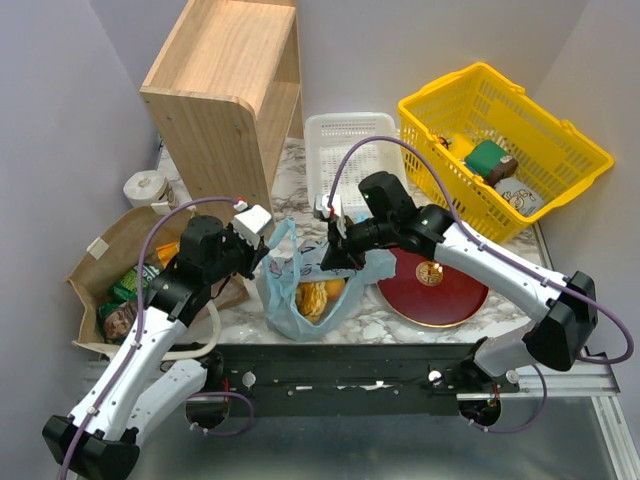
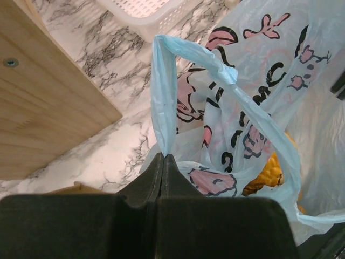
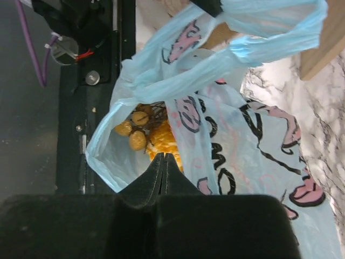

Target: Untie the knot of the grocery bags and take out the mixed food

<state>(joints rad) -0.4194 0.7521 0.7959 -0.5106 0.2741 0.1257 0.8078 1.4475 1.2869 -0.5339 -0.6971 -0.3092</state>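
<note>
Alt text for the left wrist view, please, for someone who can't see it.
The left gripper is shut on a handle loop of a light blue plastic bag with pink and black print, held taut above a marble table. Orange-yellow food shows inside the bag; a wooden shelf stands left.

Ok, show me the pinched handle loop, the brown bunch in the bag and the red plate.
handle loop [image 2: 161,97]: left wrist view, its upright strip.
brown bunch [image 3: 137,140]: right wrist view, lowest round fruit.
red plate [image 1: 440,296]: top external view, bare red face.
</note>
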